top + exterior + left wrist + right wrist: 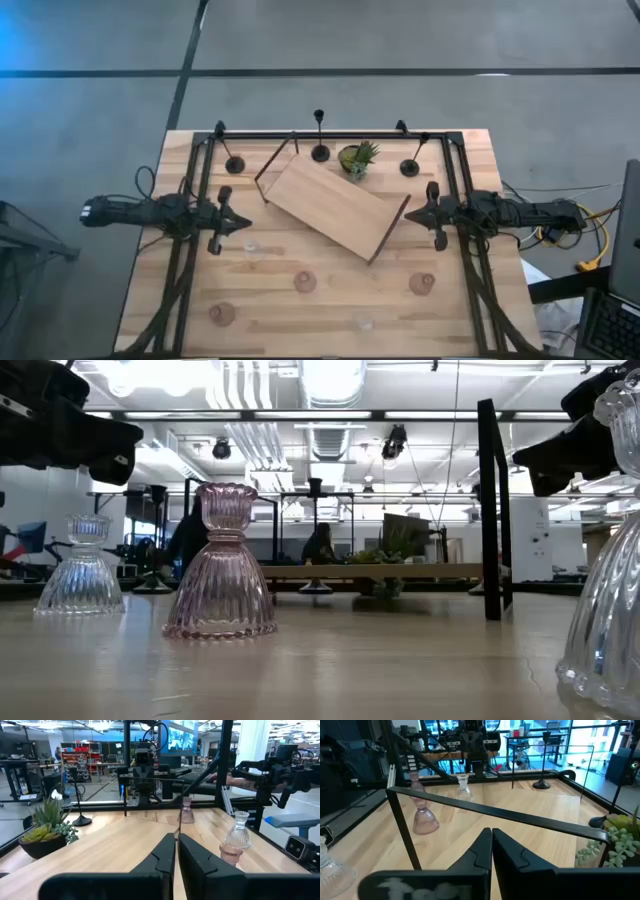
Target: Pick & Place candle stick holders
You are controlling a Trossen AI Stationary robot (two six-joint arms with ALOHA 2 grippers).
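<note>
Three slim black candle stick holders stand on their round bases along the table's far side. Glass cups stand on the near half of the table: a clear one, pink ones and another clear one. My left gripper hovers shut at the left, pointing toward the wooden board. My right gripper hovers shut at the board's right end. In both wrist views the fingers are pressed together with nothing between them.
The large wooden board lies slanted mid-table, with dark metal handles arching over its ends. A small green potted plant stands behind it between two black holders. A black frame runs along the far edge and both sides.
</note>
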